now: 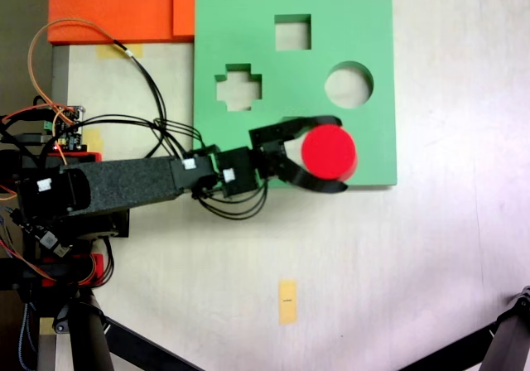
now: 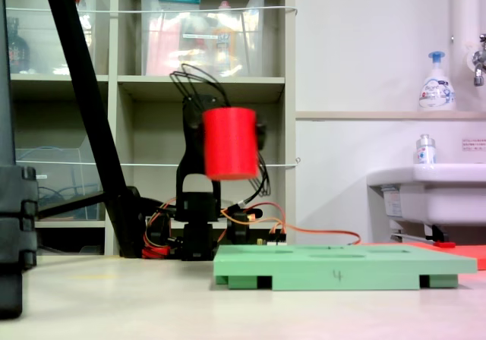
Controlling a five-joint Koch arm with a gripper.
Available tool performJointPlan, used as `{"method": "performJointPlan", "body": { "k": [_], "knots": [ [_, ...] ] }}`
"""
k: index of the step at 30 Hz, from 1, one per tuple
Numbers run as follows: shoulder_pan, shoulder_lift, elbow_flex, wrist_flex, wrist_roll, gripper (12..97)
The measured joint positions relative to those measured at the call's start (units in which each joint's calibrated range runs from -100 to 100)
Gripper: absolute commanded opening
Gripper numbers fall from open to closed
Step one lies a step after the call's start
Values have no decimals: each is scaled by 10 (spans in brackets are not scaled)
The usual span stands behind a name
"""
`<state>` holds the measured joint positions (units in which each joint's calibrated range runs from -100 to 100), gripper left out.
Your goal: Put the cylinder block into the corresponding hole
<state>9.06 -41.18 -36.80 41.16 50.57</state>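
Fixed view: pincer (image 1: 331,156) clasps the cylinder block (image 1: 329,151).

A short bright red foam cylinder block (image 2: 230,143) hangs in the air, well above a flat green foam board (image 2: 343,266) lying on the pale table (image 2: 114,302). The black robot arm (image 2: 199,203) rises behind it, before grey shelves (image 2: 205,88).

**Table and what lies on it**

The pale table (image 1: 431,255) carries a green foam board (image 1: 373,23) with square, cross and circular cutouts, an orange foam sheet (image 1: 108,7) touching its left edge, and a small yellow strip (image 1: 287,301), perhaps tape.
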Motion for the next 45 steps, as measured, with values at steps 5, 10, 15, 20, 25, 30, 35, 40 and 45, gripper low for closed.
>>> {"method": "performJointPlan", "body": {
  "k": [5,10,15,20,25,30,35,40,45],
  "knots": [
    [40,124,65,-1,0,336],
    [63,245,151,-12,0,336],
    [70,367,215,-12,0,338],
    [76,442,243,-12,0,338],
    [79,472,253,-12,0,339],
    [80,487,253,-12,0,340],
    [80,492,253,-12,0,340],
    [80,512,263,-12,0,344],
    [80,532,263,-12,0,364]
  ]
}}
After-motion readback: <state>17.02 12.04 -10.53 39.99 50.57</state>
